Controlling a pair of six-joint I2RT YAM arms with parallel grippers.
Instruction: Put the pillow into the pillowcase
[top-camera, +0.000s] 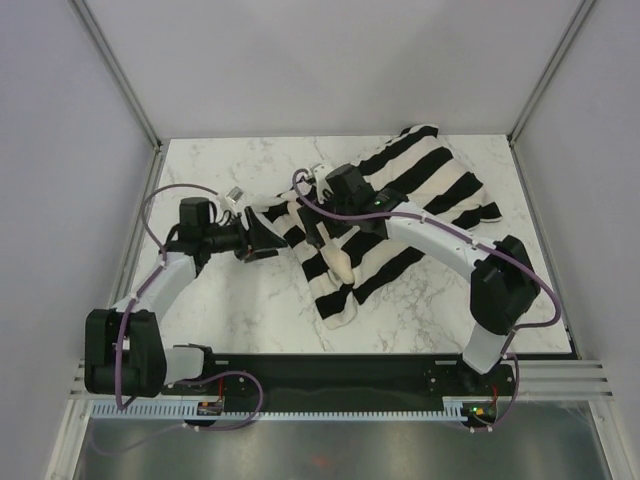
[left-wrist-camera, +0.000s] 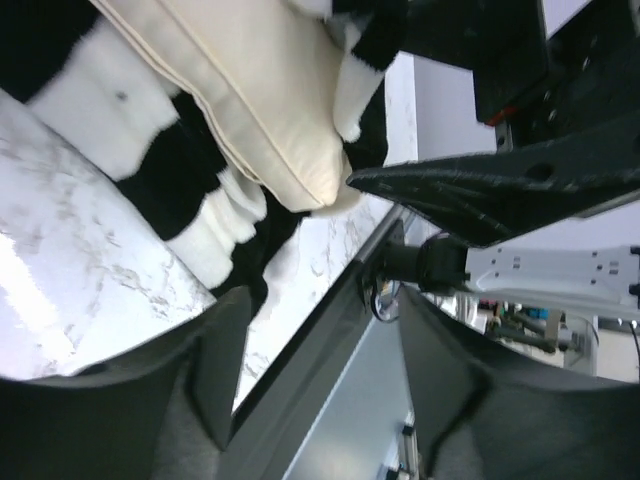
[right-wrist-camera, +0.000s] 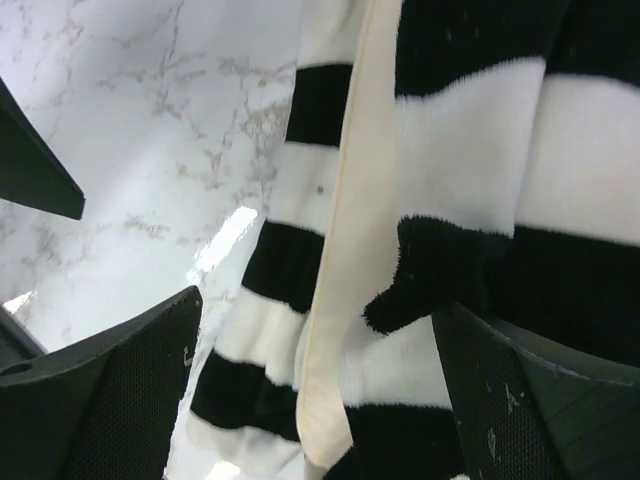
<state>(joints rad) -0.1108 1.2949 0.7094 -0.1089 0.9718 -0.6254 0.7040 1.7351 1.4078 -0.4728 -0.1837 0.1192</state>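
- Your right gripper has its jaws spread wide. The striped pillowcase and a narrow cream edge of the pillow lie in the gap. You cannot tell whether either pad touches the cloth, and nothing is pinched.
- In the right wrist view, that cream edge runs lengthwise up the frame between the two fingers. There are black and white bands on both sides of it.
- Your left gripper is also wide apart, with nothing between its fingers. It faces a rounded corner of the pillow just ahead, which pokes out of bunched folds of stripe.
- In the left wrist view, a black finger of the right arm reaches in from the side, its tip right beside that pillow corner.
- From above, most of the pillow is covered by the pillowcase. Only a cream strip shows along the cover's left side. The strip slants from the far left towards the near right and ends in a corner that points at the near edge.
- You cannot tell the pillow's full long axis, because the stripes hide the rest of it.
- The pillowcase lies rumpled on the marble table. Its long axis runs diagonally, with the near end at about the middle of the table and the far end up by the far right corner.
- The two grippers meet over the cover's left edge, the left one coming from the left and the right one from the right.
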